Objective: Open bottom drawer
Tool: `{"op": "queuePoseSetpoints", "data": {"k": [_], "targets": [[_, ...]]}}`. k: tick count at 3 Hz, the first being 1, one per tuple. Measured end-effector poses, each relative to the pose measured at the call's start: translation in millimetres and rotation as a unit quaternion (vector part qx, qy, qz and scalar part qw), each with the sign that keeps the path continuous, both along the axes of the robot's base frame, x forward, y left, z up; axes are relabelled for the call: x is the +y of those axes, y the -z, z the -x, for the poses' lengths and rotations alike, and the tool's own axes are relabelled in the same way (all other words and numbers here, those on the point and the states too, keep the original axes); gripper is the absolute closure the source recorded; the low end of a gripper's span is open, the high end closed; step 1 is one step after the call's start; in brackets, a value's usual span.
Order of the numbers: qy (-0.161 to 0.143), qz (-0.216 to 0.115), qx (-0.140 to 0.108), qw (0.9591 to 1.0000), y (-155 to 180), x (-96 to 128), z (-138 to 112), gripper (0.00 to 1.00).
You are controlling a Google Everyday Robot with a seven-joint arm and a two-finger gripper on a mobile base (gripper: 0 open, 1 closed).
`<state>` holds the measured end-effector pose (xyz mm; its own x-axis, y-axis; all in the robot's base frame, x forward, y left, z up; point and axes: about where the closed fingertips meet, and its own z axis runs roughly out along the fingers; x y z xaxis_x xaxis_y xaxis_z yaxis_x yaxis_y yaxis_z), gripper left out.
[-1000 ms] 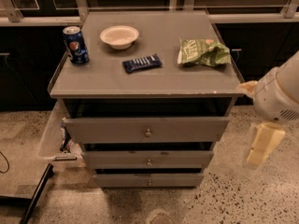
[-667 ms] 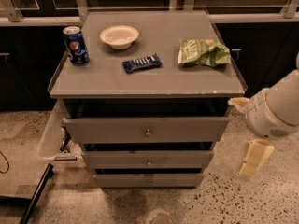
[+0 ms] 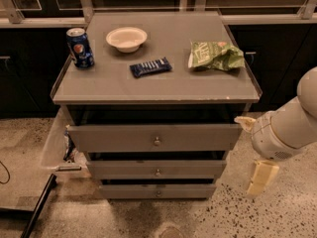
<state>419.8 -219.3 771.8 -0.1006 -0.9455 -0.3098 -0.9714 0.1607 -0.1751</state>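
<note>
Well, three grey drawers (image 3: 153,138), bottom drawer (image 3: 158,191) smallest; one gripper (image 3: 253,150) hangs beside them, spread wide, holding nothing.

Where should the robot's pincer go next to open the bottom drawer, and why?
Probably lower and leftward in the view, toward the knob of the bottom drawer. The pincer hangs right of the cabinet, apart from it and above that knob's height.

Gripper (image 3: 255,151) right of cabinet (image 3: 173,86), arm (image 3: 297,123) cut off by right edge; bottom drawer (image 3: 129,191) knob (image 3: 158,193) small but visible; bin (image 3: 52,143) contents half hidden behind cabinet.
</note>
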Motion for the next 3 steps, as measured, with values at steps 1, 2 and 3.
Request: {"op": "queuePoseSetpoints", "data": {"k": [1,2,3], "targets": [[-0.004,-0.010,0.007,0.9999,10.7,4.9,1.8,0.00],[-0.006,-0.029,0.019,0.9994,54.9,11.2,2.3,0.00],[-0.009,-0.045,0.028,0.9985,105.3,14.8,-4.2,0.00]]}}
